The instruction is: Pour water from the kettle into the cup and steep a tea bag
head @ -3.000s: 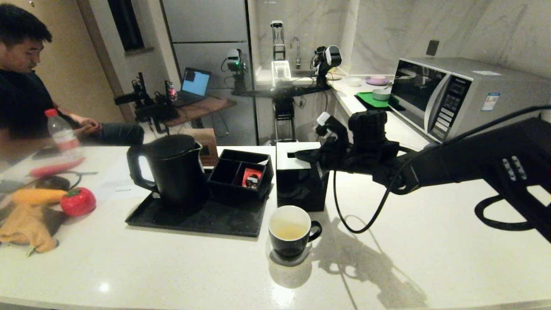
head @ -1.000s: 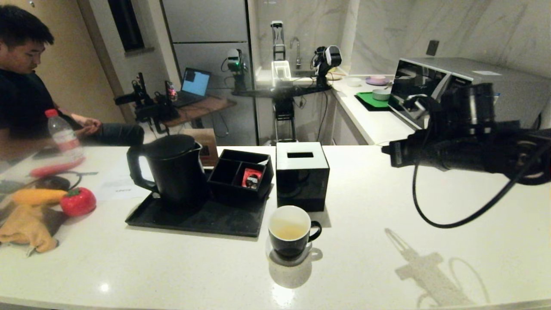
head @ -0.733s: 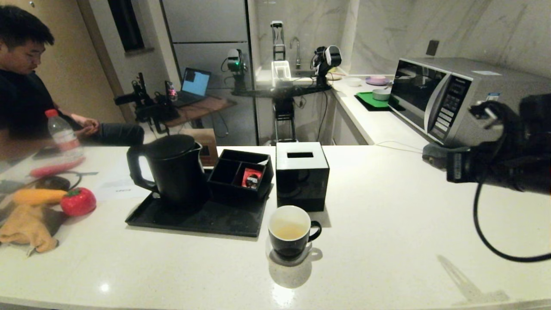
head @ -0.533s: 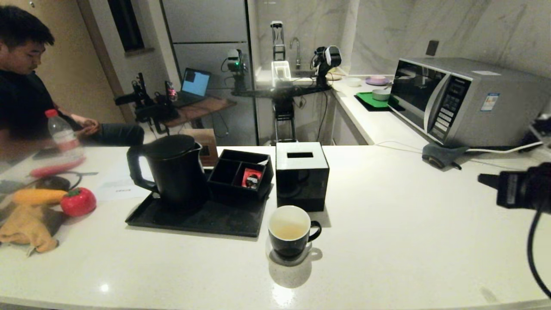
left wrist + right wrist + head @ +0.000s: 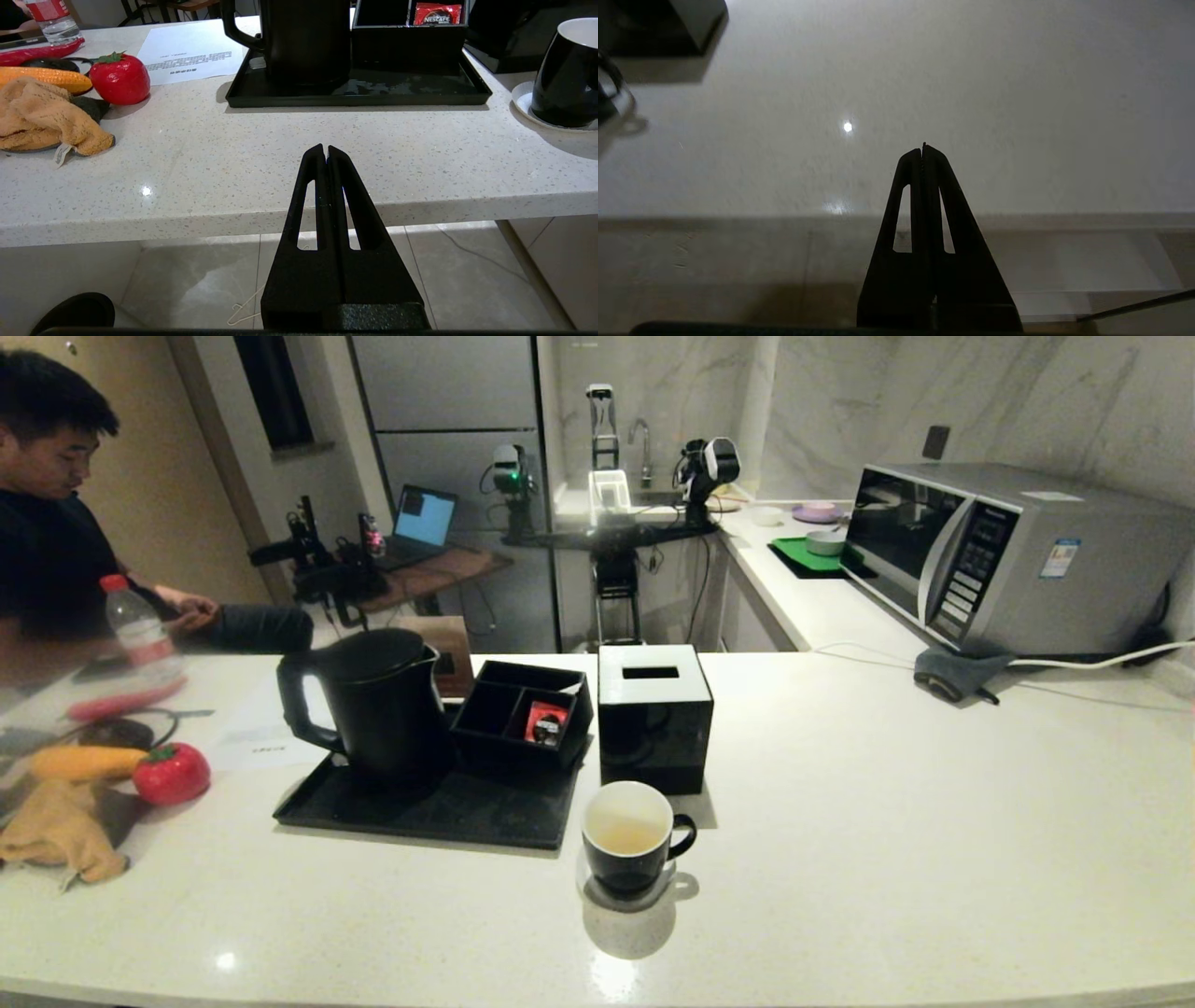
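Head view shows neither arm over the white stone counter [image 5: 840, 859]; both grippers appear only in their own wrist views. On the counter the kettle [image 5: 373, 705] stands upright at the left end of a black tray [image 5: 420, 812], its loop handle turned to the robot's left, and a black divided box [image 5: 523, 714] holding a small red packet [image 5: 544, 721] sits on the tray just beside it. A glossy black cube box [image 5: 653, 719] with a white slotted top stands right of the tray, and the cup [image 5: 630, 837] sits on a small white saucer just in front of that box, handle to the robot's right, with pale yellowish water [image 5: 624, 840] low inside; whether the tea bag is in it cannot be told. The left gripper [image 5: 325, 150] hangs above and in front of the counter's near edge, its jaws pressed together on nothing, well apart from the kettle [image 5: 303, 42] and tray ahead of it and from the cup [image 5: 563, 74] off to one side. The right gripper [image 5: 923, 150] also has its jaws closed and empty, poised at the counter's near edge over bare stone, with only a corner of the cube box [image 5: 658, 25] far off. A person in a dark shirt [image 5: 47, 541] sits beyond the counter's left end, near a red tomato [image 5: 170, 772] and an orange cloth [image 5: 56, 826].
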{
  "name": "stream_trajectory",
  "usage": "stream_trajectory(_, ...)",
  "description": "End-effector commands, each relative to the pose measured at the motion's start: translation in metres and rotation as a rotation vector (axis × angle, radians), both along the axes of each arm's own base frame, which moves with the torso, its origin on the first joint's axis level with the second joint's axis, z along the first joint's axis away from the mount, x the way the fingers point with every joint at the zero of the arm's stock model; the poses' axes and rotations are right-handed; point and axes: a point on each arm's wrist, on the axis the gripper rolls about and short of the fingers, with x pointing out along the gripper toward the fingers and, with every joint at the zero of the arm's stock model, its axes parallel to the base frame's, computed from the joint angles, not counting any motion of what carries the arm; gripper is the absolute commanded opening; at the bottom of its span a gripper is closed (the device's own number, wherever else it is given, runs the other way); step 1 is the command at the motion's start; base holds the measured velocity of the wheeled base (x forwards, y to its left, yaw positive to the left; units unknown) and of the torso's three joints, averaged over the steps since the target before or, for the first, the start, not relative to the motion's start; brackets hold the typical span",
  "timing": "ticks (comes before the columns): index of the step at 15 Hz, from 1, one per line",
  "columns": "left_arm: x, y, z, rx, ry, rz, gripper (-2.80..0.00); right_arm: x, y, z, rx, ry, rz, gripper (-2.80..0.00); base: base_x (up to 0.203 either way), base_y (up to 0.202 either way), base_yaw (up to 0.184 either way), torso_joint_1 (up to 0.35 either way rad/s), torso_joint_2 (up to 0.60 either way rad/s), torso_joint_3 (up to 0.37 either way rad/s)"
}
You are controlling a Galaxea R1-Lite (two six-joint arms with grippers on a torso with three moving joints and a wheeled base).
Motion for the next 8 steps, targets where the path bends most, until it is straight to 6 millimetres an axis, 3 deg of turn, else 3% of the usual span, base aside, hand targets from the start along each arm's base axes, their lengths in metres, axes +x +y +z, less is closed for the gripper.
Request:
stream_trajectory(1, 0.000, 0.000, 0.000, 0.001, 0.000, 0.001, -2.80, -0.030, 0.002, -0.035, -0.075, -0.103, 0.006, -2.80, 0.000, 0.000, 0.000, 0.000, 0.00, 0.000)
stream_trajectory(4, 0.000, 0.000, 0.000, 0.001, 0.000, 0.001, -2.80, -0.045, 0.002, -0.054, -0.069, -0.105, 0.055, -2.80, 0.000, 0.000, 0.000, 0.000, 0.00, 0.000)
stream_trajectory(8, 0.000, 0.000, 0.000, 0.001, 0.000, 0.001, -2.80, -0.056, 0.002, -0.060, 0.034, -0.236, 0.050, -2.80, 0.000, 0.000, 0.000, 0.000, 0.00, 0.000)
